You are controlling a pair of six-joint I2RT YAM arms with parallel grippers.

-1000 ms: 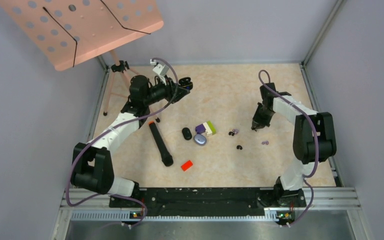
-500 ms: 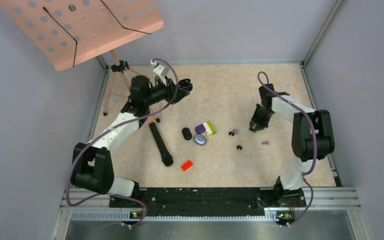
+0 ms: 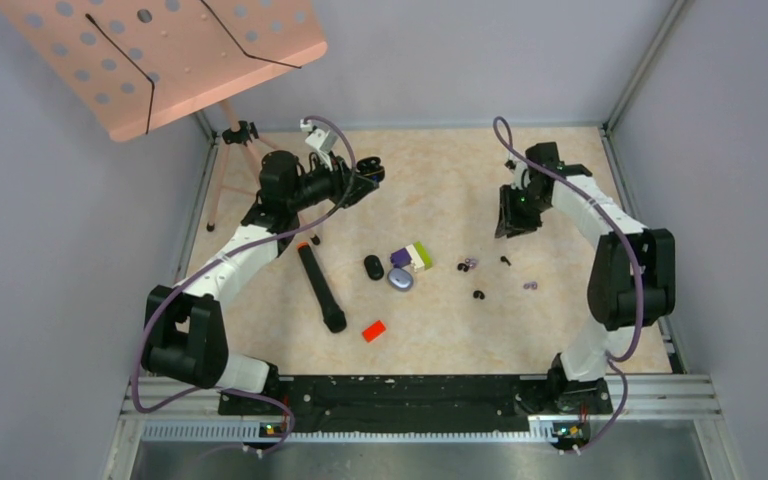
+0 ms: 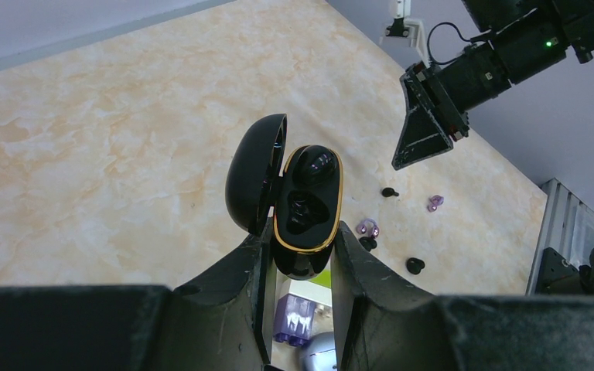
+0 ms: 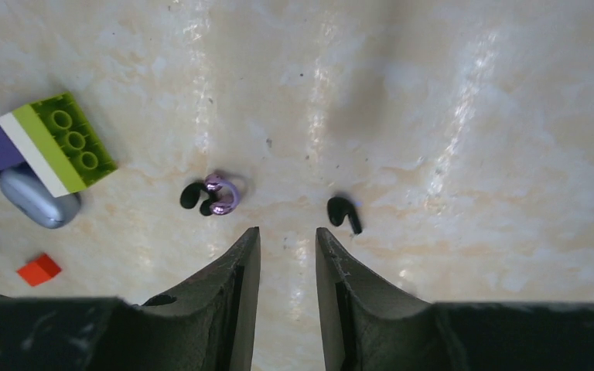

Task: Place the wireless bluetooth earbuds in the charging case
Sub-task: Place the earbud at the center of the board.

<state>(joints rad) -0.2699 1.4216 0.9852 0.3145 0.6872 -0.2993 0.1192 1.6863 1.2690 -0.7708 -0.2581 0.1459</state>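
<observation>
Left gripper (image 4: 300, 238) jaws are closed firmly on the lower half of a glossy black, gold-rimmed, pebble-shaped charging case (image 4: 307, 202). It is held raised over the far left of the pale marbled table (image 3: 440, 170), with its hinged lid swung open and its wells turned upward, presumably so that a bud can be brought in from above. Opposite, the right gripper (image 5: 286, 232) is parted by a modest gap and nothing is held in it. It is pointed down at the table, and a tiny glossy black earbud (image 5: 343, 213) lies just beyond one fingertip, judged to be the likeliest next pick. Further left, a pale purple earbud (image 5: 221, 193) lies touching a second black bud (image 5: 191, 195). Near these are a green, white and purple toy brick (image 5: 46, 143), a grey-blue pebble case (image 5: 37, 202) and a small red block (image 5: 39, 269). From above, a third black bud (image 3: 478, 295) and a second purple bud (image 3: 530, 285) are seen on the near right. Whether the held case's upper well is already filled cannot be settled, since something glossy sits there but black on black is hard to read. Its base is hidden between the fingers, and the grey-blue case is partly covered by the brick.
</observation>
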